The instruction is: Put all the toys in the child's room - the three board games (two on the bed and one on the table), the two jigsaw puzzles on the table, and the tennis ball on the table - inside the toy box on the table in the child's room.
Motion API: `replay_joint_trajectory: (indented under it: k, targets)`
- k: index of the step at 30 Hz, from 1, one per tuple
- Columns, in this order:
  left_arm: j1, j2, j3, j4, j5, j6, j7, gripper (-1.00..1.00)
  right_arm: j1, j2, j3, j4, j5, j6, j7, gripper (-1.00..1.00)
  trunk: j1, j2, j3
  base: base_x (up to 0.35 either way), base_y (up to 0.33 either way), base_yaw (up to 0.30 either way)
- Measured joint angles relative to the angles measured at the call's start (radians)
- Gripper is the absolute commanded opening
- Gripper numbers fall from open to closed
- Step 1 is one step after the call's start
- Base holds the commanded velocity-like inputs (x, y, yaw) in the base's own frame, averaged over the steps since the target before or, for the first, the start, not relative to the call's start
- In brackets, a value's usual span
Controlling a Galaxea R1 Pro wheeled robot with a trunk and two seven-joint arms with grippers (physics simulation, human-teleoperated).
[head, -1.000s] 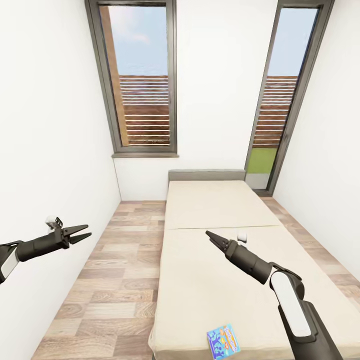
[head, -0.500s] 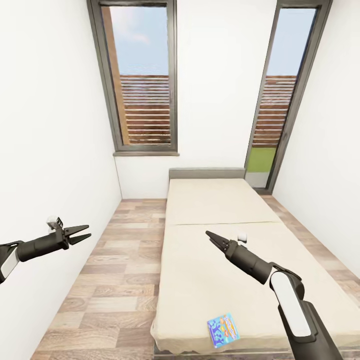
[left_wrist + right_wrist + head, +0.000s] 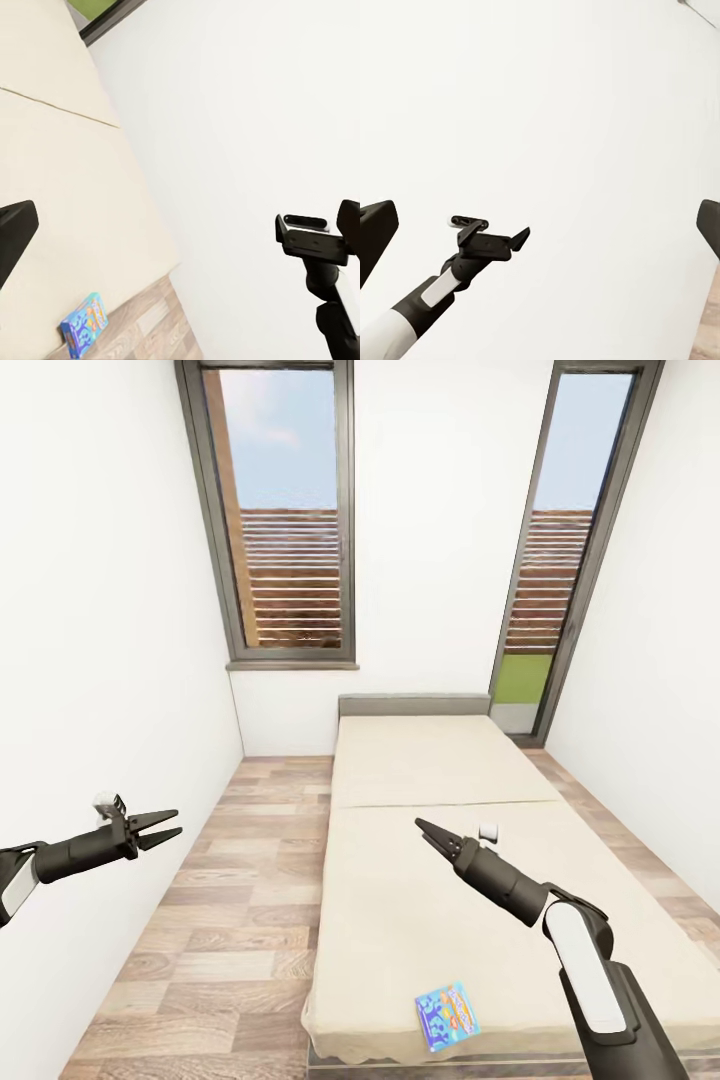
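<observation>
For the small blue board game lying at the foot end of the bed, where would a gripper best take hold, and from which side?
The blue board game lies flat on the bed, close to its near edge. Probably best is to come from above with the right gripper, the closer one, and pinch across the narrower width at the long edges. The flat pose offers no raised side to catch.

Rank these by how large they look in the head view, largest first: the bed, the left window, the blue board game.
1. bed: looks largest, though nearness to the camera helps.
2. left window: clearly smaller in the picture, but farther away.
3. blue board game: by far the smallest.
</observation>
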Motion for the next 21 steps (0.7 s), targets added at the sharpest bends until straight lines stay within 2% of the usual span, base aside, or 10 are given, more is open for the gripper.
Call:
replay_joint_trajectory:
  k: [10,21]
  targets:
    - [0.0,-0.001,-0.001,0.0,-0.003,-0.001,0.006,1.0,0.0,0.0,-0.001,0.002,-0.001,0.0,0.001,1.0,0.038,-0.07,-0.031,0.0,0.0,0.0]
    - [0.0,-0.002,0.001,0.0,-0.001,-0.001,0.05,1.0,0.0,0.0,-0.001,0.002,-0.001,0.001,0.001,1.0,0.081,-0.147,-0.066,0.0,0.0,0.0]
